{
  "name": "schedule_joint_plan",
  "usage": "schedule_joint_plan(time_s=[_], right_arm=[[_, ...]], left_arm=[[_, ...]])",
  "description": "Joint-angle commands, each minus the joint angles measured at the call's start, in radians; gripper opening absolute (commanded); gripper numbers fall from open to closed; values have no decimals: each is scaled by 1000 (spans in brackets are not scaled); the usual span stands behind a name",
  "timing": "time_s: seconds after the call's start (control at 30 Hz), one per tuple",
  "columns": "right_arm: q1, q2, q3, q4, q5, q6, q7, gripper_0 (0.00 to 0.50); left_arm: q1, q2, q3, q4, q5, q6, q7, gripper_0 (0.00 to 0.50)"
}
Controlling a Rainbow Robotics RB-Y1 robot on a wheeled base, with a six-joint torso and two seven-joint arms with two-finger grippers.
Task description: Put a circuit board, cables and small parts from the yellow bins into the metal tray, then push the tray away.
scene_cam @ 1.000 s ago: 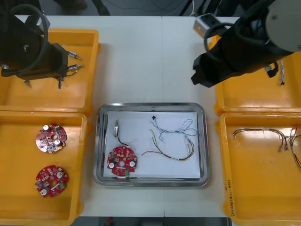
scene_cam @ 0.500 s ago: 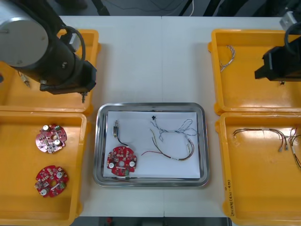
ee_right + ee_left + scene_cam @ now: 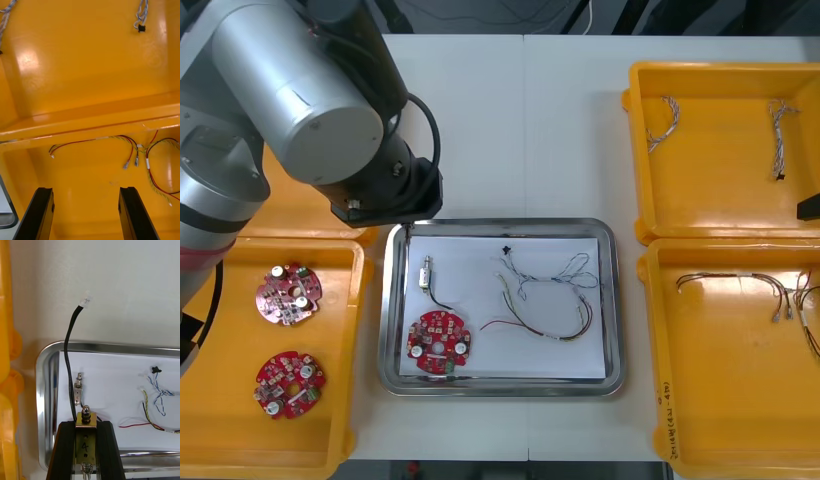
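Note:
My left gripper is shut on a small metal part with a black cable rising from it. It hangs just above the far-left corner of the metal tray, and in the front view the left arm covers it. On the tray's white inside lie a red circuit board, another small metal part, a twisted blue and white cable and a red and yellow cable. My right gripper stands open over the near right bin, with nothing between its fingers.
Two circuit boards lie in the near left bin. The far right bin holds twisted cables. Red and yellow cables lie in the near right bin. The left arm covers most of the far left bin.
The left arm has swung from the far left bin to the tray's far-left corner. The right arm has pulled back to the right, off the far right bin.

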Motion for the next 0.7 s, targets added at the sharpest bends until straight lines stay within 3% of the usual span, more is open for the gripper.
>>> schedule_joint_plan(time_s=[0.03, 0.7], right_arm=[[57, -48, -49, -25, 8, 3, 25, 500], [94, -14, -11, -79, 67, 3, 103, 500]], left_arm=[[-63, -34, -72, -32, -23, -12, 33, 0], [-61, -35, -311, 74, -95, -232, 110, 0]])
